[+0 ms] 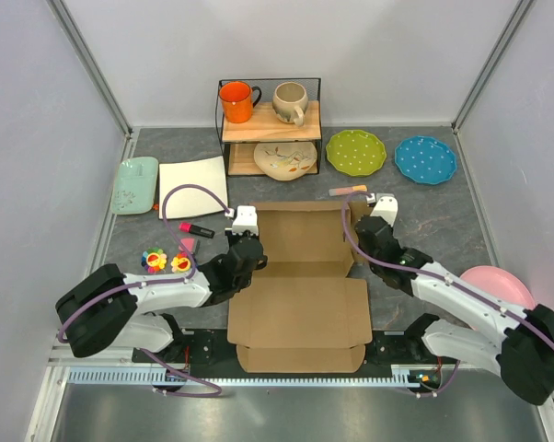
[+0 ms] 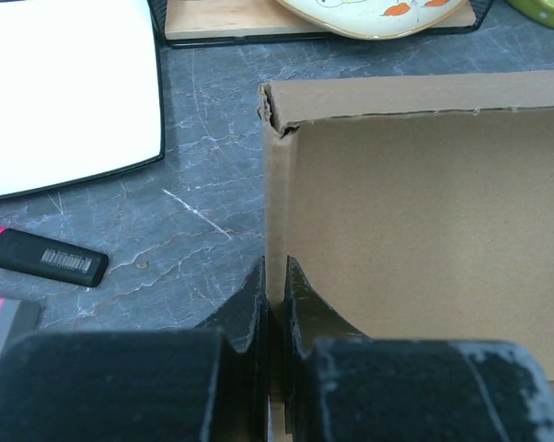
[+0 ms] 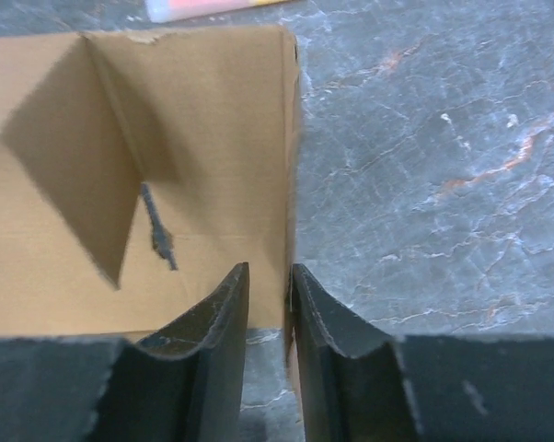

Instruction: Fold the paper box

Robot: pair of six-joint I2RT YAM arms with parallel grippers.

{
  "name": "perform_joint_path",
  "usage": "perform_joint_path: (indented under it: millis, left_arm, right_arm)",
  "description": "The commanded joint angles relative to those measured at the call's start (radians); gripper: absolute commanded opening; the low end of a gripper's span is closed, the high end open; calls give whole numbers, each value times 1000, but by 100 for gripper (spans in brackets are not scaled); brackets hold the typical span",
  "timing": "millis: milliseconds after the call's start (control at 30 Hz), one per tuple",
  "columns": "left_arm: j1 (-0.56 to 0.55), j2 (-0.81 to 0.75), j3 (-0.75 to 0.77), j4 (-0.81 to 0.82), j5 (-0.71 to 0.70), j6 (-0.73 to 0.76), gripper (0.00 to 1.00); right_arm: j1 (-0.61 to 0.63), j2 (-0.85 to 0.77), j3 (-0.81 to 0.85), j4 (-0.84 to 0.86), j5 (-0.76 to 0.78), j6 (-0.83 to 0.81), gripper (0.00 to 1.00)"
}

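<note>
The brown cardboard paper box (image 1: pixel 300 308) lies mid-table. Its far half has raised walls; its near half lies flat as a lid with a front flap. My left gripper (image 1: pixel 249 250) is at the box's left wall. In the left wrist view the gripper (image 2: pixel 275 267) is shut on the edge of that wall (image 2: pixel 424 212). My right gripper (image 1: pixel 360 241) is at the right wall. In the right wrist view the gripper (image 3: pixel 270 272) straddles the wall (image 3: pixel 194 120) with its jaws slightly apart; the wall rests against the right finger.
A white square plate (image 1: pixel 194 187) and a pink marker (image 1: pixel 196 228) lie left of the box. A wire shelf (image 1: pixel 270 124) with mugs stands behind it. A green plate (image 1: pixel 355 152), a blue plate (image 1: pixel 425 158) and a pink plate (image 1: pixel 498 281) lie to the right.
</note>
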Motion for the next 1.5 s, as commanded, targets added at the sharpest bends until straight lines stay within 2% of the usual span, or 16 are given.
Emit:
perform_joint_path:
  millis: [0, 233, 500, 600, 767, 967, 1033, 1067, 1100, 1200, 1300, 1467]
  left_arm:
    - [-4, -7, -23, 108, -4, 59, 2]
    - [-5, 21, -55, 203, 9, 105, 2]
    - [-18, 37, -98, 337, 19, 164, 2]
    - [-18, 53, -84, 343, 20, 171, 2]
    - [-18, 73, -64, 334, 23, 163, 2]
    - [-18, 100, -69, 357, 8, 178, 2]
    - [-18, 111, -75, 377, 6, 203, 2]
    - [-18, 113, -81, 410, 6, 213, 2]
    - [-18, 116, -87, 430, 6, 235, 2]
    - [-18, 122, -104, 466, 12, 255, 2]
    - [-18, 126, -110, 478, 17, 255, 2]
    - [-18, 122, -122, 495, 20, 257, 2]
  right_arm:
    - [-1, -133, -19, 110, -95, -8, 30]
    - [-3, -184, -22, 119, -227, 48, 16]
    - [-3, -191, -68, 166, -331, 59, 10]
    - [12, -165, -82, 203, -402, 45, 10]
    - [52, -164, -123, 217, -462, 22, 18]
    - [68, -135, -148, 174, -472, 13, 18]
    - [68, -134, -145, 147, -468, 25, 26]
    - [68, -141, -142, 138, -460, 30, 35]
    - [69, -154, -140, 121, -443, 33, 53]
    - [69, -225, -125, 87, -391, 38, 75]
    - [68, -283, -80, 44, -361, 33, 84]
    - [68, -354, 40, -24, -298, -5, 88]
